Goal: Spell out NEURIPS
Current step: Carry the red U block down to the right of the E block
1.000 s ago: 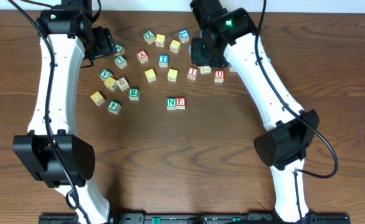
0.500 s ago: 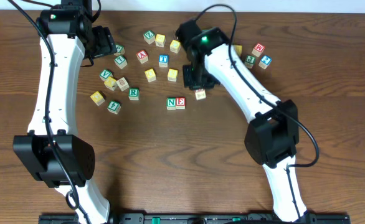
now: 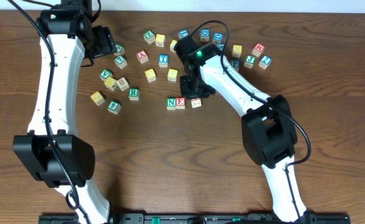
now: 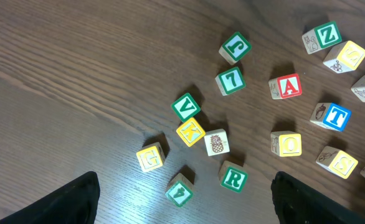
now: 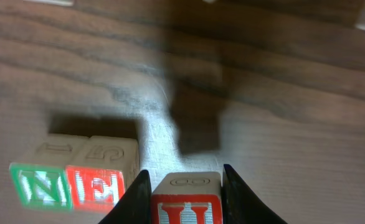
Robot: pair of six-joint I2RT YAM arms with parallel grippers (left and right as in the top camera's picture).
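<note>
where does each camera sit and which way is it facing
Overhead: above the table, looking straight down; left arm and right arm show.
Left wrist: high over cubes, looking down; open left fingers at bottom corners.
Right wrist: low, looking down at the table; right fingers clamp the U cube.
Overhead and right wrist share the NE pair.

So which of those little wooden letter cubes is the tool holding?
The red U wooden cube, pinched in the right tool beside the green N and red E cubes; the others lie loose.

U cube (image 5: 187, 199) half cut by bottom edge
</note>
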